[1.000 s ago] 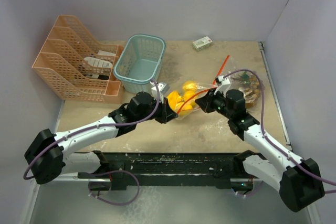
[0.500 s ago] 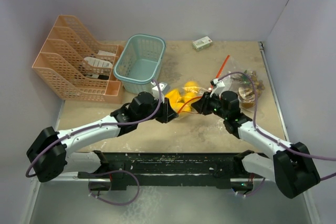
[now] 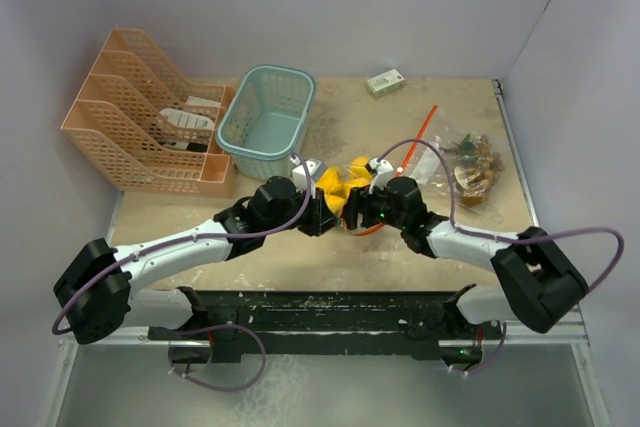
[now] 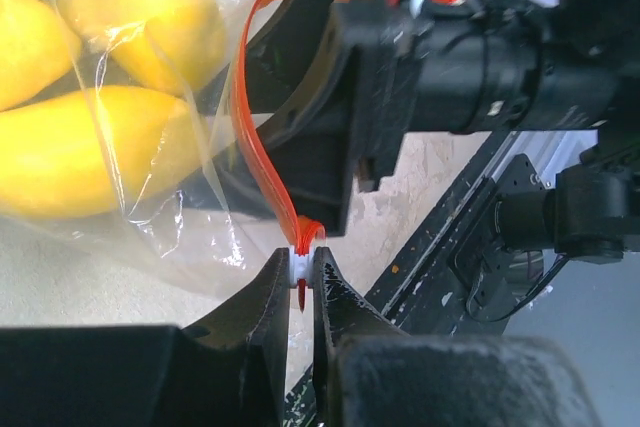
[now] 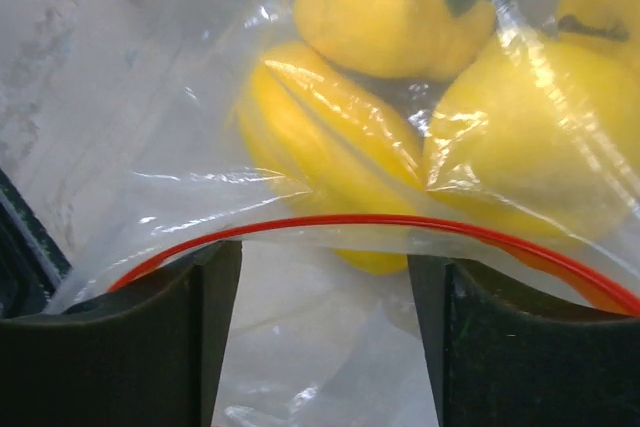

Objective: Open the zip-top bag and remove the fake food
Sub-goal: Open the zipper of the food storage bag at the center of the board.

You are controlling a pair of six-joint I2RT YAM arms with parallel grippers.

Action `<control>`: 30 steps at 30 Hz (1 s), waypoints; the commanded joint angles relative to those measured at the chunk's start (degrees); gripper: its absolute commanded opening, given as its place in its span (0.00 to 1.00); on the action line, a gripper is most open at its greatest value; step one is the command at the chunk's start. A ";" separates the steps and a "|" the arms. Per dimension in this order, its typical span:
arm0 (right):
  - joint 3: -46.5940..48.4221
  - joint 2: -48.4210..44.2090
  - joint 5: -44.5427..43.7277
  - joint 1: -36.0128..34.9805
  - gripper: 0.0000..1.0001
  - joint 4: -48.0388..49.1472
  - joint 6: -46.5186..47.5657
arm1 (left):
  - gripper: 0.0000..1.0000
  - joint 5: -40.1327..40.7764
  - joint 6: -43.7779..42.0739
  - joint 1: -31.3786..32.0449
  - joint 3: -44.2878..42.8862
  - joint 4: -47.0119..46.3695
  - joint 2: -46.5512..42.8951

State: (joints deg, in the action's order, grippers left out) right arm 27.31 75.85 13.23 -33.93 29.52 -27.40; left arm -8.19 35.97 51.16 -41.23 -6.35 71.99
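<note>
The clear zip-top bag (image 3: 448,155) lies across the middle of the table, its red zip strip (image 3: 424,128) looping at the front. Inside it, yellow fruits of the fake food (image 3: 346,183) are bunched at its left end; brown pieces (image 3: 472,169) lie in a separate bag to the right. My left gripper (image 3: 328,215) is shut on the white slider end of the red strip (image 4: 298,259). My right gripper (image 3: 353,217) sits just beside it, open. The red zip edge (image 5: 330,221) runs across its fingertips (image 5: 215,332), with the yellow fruits (image 5: 480,137) behind the film.
A teal basket (image 3: 265,122) and a peach file organiser (image 3: 145,132) stand at the back left. A small white-green box (image 3: 385,81) lies at the back wall. Walls close in on three sides. The black base rail (image 3: 330,312) runs along the near edge.
My right gripper has slid left along the bag's mouth until it meets the left gripper, and its jaws have opened. The yellow fruits have bunched slightly leftward.
</note>
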 commanded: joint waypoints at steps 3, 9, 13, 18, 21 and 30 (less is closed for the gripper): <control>2.99 5.77 -6.24 -3.36 0.84 5.12 3.48 | 0.12 0.48 0.03 0.35 1.18 -2.56 -3.26; 3.81 11.32 -6.82 -4.44 0.89 8.99 4.02 | 0.12 0.91 -0.10 0.35 2.24 -1.91 -4.60; 3.27 12.28 -7.49 -5.10 0.69 12.80 3.23 | 0.13 0.85 -0.36 0.35 2.34 -1.42 -4.70; 1.60 7.90 -8.74 -5.62 0.23 14.56 3.18 | 0.17 1.60 -0.73 0.35 2.80 -0.74 -5.13; 0.07 4.48 -9.62 -5.64 0.07 14.50 3.18 | 0.26 2.53 -0.72 0.30 3.00 -0.19 -5.77; -1.88 -4.72 -12.22 -5.63 0.00 5.70 2.44 | 0.67 9.85 -0.88 0.35 2.56 3.57 -10.67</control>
State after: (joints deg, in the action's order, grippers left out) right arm 26.00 74.28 3.36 -39.38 38.28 -24.60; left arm -3.60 35.77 51.18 -38.50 -3.44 64.86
